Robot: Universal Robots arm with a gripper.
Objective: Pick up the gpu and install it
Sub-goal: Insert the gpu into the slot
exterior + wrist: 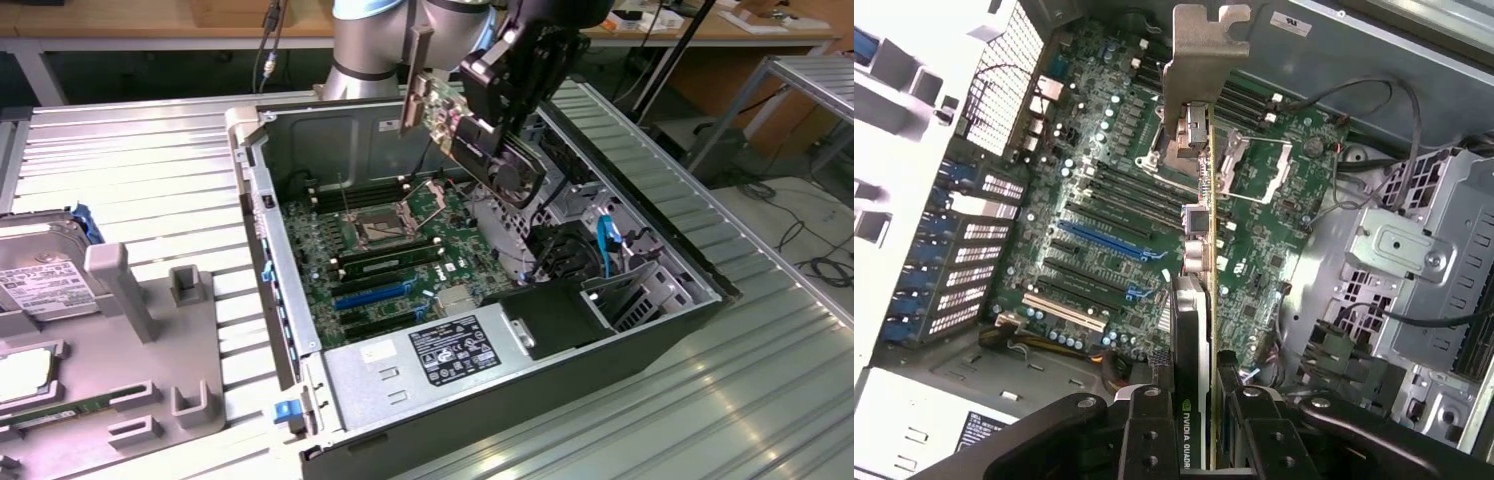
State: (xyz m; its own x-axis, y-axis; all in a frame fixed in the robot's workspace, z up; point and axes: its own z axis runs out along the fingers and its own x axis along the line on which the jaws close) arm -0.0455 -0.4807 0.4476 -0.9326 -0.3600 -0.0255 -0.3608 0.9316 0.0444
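Wrist view: your gripper (1199, 415) is clamped on the gpu (1196, 235), which is seen edge-on.
Gpu: held tilted over the motherboard (400, 225), not yet seated.
Risk: that tilt could make you miss the blue slot (1099, 238).
Risk: the bracket (1199, 50) may catch the case wall (254, 170).

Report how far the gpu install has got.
Done: the gpu is picked up, clamped in the pincer. In hand: it hangs over the motherboard of the open case. Left: it is not yet seated, and the blue slot is empty.
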